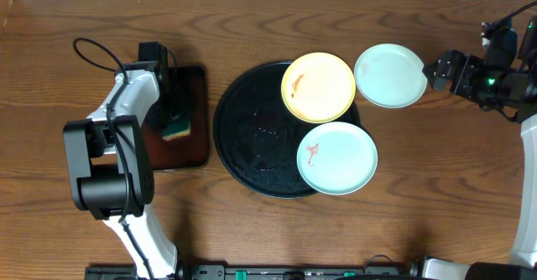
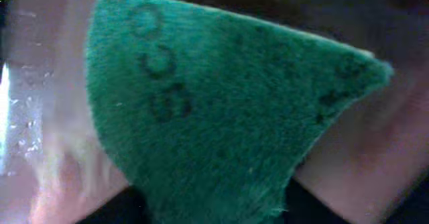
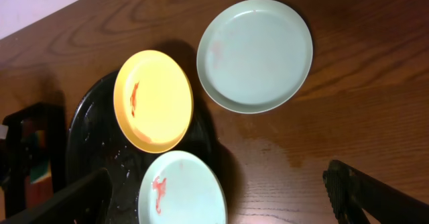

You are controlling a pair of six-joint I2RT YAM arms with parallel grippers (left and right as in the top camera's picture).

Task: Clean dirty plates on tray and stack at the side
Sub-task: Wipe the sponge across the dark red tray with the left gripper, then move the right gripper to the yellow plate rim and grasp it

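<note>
The black round tray (image 1: 252, 129) lies mid-table. A yellow plate (image 1: 317, 87) with a red-orange smear rests on its upper right rim. A mint-blue plate (image 1: 336, 158) with a red smear rests on its lower right rim. A second mint-blue plate (image 1: 389, 75) lies on the table right of the tray, with only a faint mark. My right gripper (image 1: 440, 69) is open and empty, just right of that plate. In the right wrist view its gripper (image 3: 216, 177) hangs above all three plates (image 3: 255, 53). My left gripper (image 1: 172, 112) is closing on a green sponge (image 2: 221, 117).
A rectangular reddish-brown tray (image 1: 195, 104) lies left of the black tray, under the left gripper and sponge (image 1: 176, 129). A damp patch (image 3: 268, 150) shows on the wood beside the black tray. A loose cable (image 1: 96, 54) loops at the far left.
</note>
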